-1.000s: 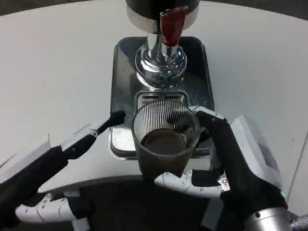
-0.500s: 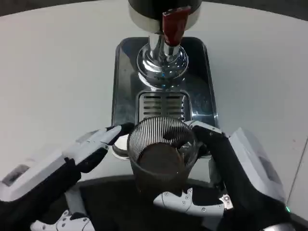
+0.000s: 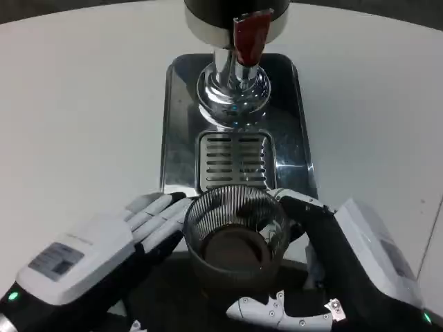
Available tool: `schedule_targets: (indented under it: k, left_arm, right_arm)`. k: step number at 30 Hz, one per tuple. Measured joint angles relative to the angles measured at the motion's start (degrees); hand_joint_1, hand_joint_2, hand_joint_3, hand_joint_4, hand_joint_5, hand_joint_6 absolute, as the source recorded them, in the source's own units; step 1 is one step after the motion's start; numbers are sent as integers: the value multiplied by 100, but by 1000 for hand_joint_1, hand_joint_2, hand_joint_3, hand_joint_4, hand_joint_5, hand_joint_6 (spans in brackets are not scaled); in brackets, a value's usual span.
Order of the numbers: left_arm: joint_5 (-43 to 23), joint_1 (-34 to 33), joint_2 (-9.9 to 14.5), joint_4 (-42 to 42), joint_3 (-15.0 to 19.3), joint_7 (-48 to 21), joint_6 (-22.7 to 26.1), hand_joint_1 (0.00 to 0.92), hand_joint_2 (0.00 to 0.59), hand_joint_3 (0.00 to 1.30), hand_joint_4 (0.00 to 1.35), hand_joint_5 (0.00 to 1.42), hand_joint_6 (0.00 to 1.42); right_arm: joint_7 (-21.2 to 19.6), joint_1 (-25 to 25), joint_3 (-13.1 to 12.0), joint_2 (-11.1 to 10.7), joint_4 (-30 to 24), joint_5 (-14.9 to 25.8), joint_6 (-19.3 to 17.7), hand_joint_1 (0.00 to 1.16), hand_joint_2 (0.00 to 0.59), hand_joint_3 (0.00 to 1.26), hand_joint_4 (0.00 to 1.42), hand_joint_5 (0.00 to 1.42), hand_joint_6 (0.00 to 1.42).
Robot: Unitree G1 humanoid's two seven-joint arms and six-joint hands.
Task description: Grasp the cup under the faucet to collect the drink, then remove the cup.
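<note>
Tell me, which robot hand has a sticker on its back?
The left hand, beside the cup. Its white back carries a small grey label; the right hand shows one too.

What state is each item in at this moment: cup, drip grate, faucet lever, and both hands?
cup: upright, holding dark drink, off the grate, at the tray's near edge.
drip grate: uncovered, nothing on it.
faucet lever: red, no stream visible below it.
right hand: gripping the cup from the right.
left hand: fingers against the cup's left side.
</note>
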Motion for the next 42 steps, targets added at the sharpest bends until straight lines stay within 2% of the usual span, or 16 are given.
schedule_targets:
  k: [8, 14, 24, 42]
  left_arm:
    - [587, 178, -17, -449, -150, 141, 145, 243, 63, 0, 0, 0, 0]
    - [935, 258, -97, -751, -164, 190, 395, 250, 63, 0, 0, 0, 0]
    - [966, 395, -134, -879, -277, 190, 673, 256, 71, 0, 0, 0, 0]
    - [940, 430, -132, -881, -286, 190, 767, 251, 75, 0, 0, 0, 0]
  right_arm:
    - [68, 268, -68, -61, -204, -7, -100, 989, 171, 962, 1201, 1232, 1366]
    - [106, 496, -85, -68, -326, -2, -245, 989, 171, 962, 1201, 1234, 1366]
    - [123, 717, -94, -66, -387, -4, -299, 989, 171, 962, 1201, 1231, 1366]
    - [162, 712, -98, -57, -440, -4, -313, 989, 171, 962, 1201, 1231, 1366]
